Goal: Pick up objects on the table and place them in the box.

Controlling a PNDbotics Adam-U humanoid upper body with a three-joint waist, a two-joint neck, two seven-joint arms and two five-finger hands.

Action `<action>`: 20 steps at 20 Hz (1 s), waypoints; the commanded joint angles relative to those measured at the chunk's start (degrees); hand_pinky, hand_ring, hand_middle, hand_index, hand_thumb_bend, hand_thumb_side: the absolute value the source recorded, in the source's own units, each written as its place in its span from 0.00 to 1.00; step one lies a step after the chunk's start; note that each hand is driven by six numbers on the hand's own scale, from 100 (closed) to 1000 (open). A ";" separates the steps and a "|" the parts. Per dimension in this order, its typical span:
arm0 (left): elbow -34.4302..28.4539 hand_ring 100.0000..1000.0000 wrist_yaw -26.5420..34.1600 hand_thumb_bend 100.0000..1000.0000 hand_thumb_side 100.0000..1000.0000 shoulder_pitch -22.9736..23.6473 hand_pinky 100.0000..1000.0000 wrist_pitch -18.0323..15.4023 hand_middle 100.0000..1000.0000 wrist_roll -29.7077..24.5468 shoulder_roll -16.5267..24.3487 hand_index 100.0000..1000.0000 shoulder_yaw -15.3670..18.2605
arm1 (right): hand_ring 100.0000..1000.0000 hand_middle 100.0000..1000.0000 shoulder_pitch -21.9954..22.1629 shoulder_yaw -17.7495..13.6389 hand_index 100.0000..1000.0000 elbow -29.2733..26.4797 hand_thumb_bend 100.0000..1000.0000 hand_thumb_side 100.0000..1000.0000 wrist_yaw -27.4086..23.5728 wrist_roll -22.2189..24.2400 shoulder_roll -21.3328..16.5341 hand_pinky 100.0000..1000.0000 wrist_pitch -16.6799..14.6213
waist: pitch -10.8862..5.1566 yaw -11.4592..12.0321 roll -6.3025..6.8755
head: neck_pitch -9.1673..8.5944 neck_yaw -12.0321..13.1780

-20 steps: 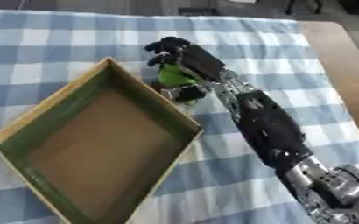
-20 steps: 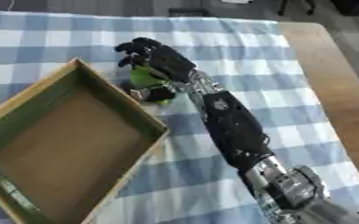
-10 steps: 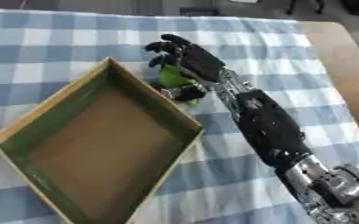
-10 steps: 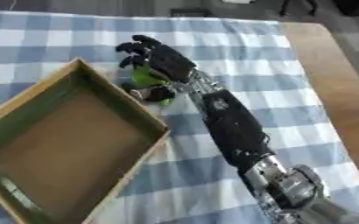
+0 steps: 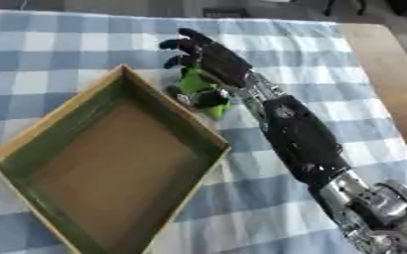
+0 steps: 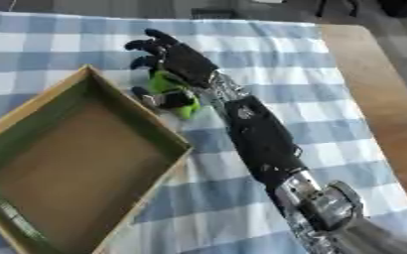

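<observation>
Right hand reaches in from lower right, over the green object. Fingers extend past it, the thumb curls down at its near side; can't tell whether it's actually grasped. Object sits on the blue checked cloth, just beside the box's far corner, outside it. Box is wood-rimmed with green inner walls and a brown floor. Left hand isn't visible.
</observation>
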 commanded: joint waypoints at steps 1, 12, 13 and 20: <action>-0.99 0.60 0.51 0.46 0.69 -0.90 0.10 -0.06 0.68 -0.22 0.48 0.81 0.20 | 0.79 0.85 -1.13 -0.47 0.72 -0.05 0.19 0.57 0.44 -4.84 -1.05 1.00 -3.99 | -0.81 -0.01 0.31 | -0.03 -1.04; -0.99 0.60 0.39 0.46 0.69 -0.86 0.10 -0.11 0.68 -0.18 0.52 0.81 0.22 | 0.78 0.85 0.64 -0.79 0.74 2.06 0.09 0.57 1.27 -4.35 -0.11 0.98 -3.25 | -0.70 -0.14 0.33 | -0.03 -1.31; -0.99 0.60 0.36 0.46 0.69 -0.82 0.10 -0.10 0.68 -0.18 0.53 0.81 0.22 | 0.78 0.85 1.00 -0.97 0.74 2.48 0.07 0.57 0.93 -4.31 0.16 0.98 -3.11 | -0.69 -0.18 0.34 | -0.03 -1.31; -0.99 0.60 0.19 0.46 0.69 -0.63 0.10 -0.09 0.68 -0.17 0.50 0.81 0.21 | 0.73 0.84 2.00 -1.33 0.78 2.34 0.00 0.48 -1.19 -4.83 1.00 0.44 -1.63 | -0.65 -0.36 0.42 | -0.03 -1.52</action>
